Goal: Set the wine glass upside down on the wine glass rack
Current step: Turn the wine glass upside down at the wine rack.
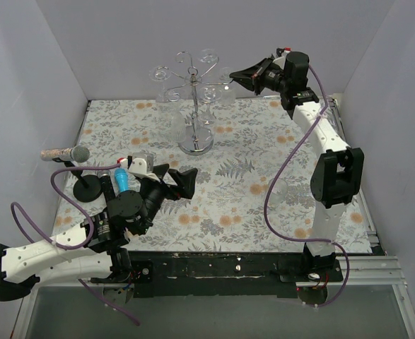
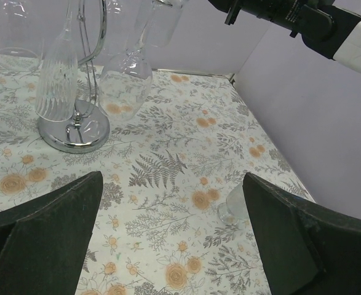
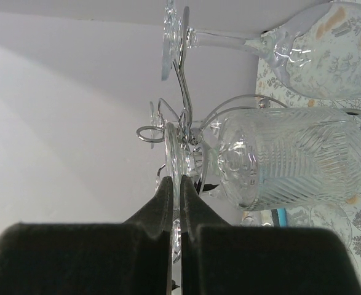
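From above, the wine glass rack (image 1: 195, 106) stands at the back of the floral surface (image 1: 228, 212) with several clear glasses hanging bowl-down from its curled arms. The right tool (image 1: 253, 76) is raised to the rack's right side, just beside a wine glass (image 1: 225, 92) hanging there. The left tool (image 1: 173, 176) is held high and well apart from the rack, near a microphone on a stand (image 1: 76, 159).

The left wrist view shows that tool's fingers spread wide with nothing between them. Ahead are the rack's mirrored base (image 2: 72, 132) and several hanging glasses. A small clear glass (image 2: 232, 206) stands alone on the surface.

In the right wrist view, the right tool's fingers are pressed together, pinching the thin foot (image 3: 171, 150) of the ribbed wine glass, right at a wire arm of the rack. The bowl (image 3: 291, 157) points away from the foot, so the glass is already inverted.

The carrying and turning look done. What seems left is seating the foot, letting go and backing out. I cannot tell whether the wire already bears the foot.
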Motion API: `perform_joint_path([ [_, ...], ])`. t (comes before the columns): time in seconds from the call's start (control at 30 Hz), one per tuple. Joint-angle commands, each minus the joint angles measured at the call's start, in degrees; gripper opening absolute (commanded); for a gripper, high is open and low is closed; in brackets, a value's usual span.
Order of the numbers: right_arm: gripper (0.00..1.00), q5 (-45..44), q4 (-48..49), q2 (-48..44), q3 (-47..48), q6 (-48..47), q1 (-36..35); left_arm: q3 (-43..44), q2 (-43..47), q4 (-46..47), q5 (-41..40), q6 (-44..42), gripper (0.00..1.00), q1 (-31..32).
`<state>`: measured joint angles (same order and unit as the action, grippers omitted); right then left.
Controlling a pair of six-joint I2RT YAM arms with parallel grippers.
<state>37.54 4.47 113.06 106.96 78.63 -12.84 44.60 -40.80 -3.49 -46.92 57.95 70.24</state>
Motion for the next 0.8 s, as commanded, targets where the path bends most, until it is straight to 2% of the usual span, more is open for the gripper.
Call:
perform_joint_path([
  [0.0,0.01,-2.3,6.9,0.6,4.0,0.8,0.4,1.6,-0.1,-0.8,0.0,0.7,0.98,-0.3],
  [0.27,0.01,-2.6,7.4,1.2,4.0,0.9,-0.1,1.8,-0.3,-0.9,0.0,0.8,0.98,-0.2],
  [0.5,0.12,-2.8,7.2,1.2,3.9,0.5,-0.2,1.6,-0.1,-1.0,-0.1,1.0,0.98,-0.3],
  [0.77,0.17,-3.1,7.3,1.1,3.3,0.2,-0.1,1.5,0.1,-1.2,-0.1,1.2,0.98,-0.2],
])
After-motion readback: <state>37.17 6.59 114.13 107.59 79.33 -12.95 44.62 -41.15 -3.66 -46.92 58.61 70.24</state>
